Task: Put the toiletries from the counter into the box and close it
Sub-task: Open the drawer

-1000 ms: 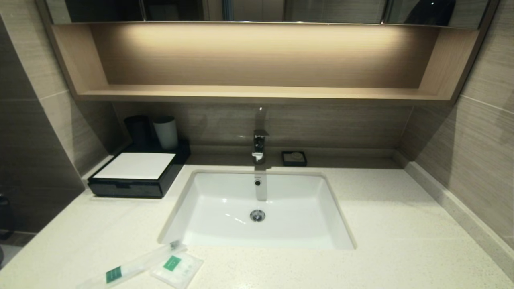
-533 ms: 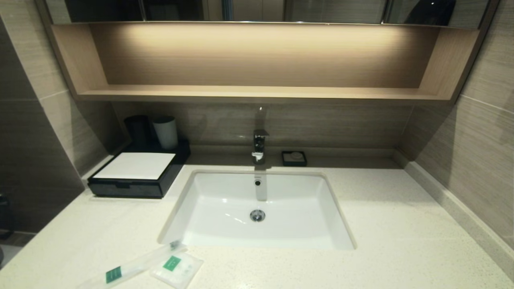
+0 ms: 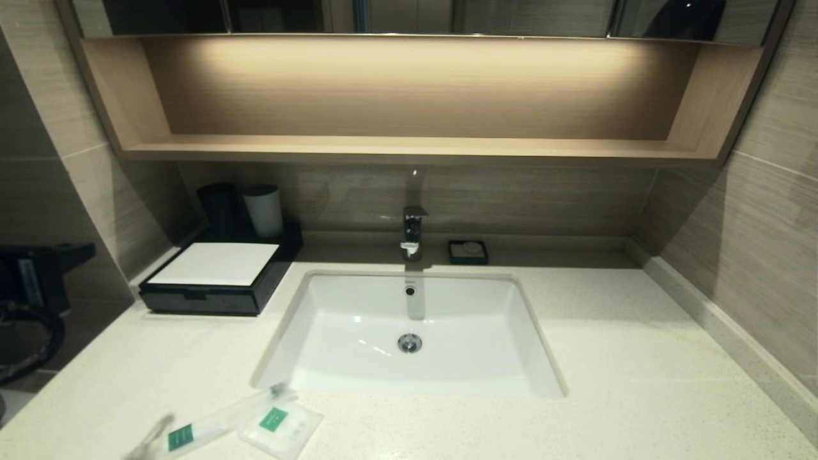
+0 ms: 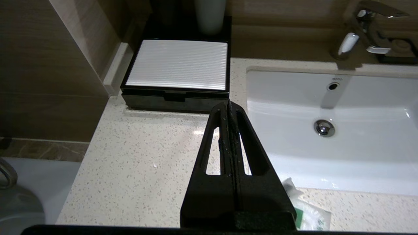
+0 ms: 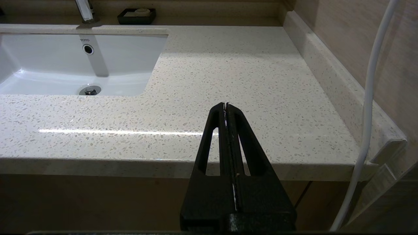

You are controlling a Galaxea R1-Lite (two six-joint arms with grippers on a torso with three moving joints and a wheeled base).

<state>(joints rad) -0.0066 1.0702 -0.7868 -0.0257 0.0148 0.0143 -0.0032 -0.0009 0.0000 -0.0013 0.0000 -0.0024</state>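
The left gripper [image 4: 227,106], fingers pressed together and empty, hovers over the counter [image 4: 147,156] above the two packets [image 3: 255,418] at the near left edge. The closed box [image 4: 178,70] sits far left. Only its wrist view shows the right gripper [image 5: 226,106], clamped together, near the counter's right front edge.

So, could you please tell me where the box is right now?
In the head view, the box sits on the counter at the back left, left of the sink.
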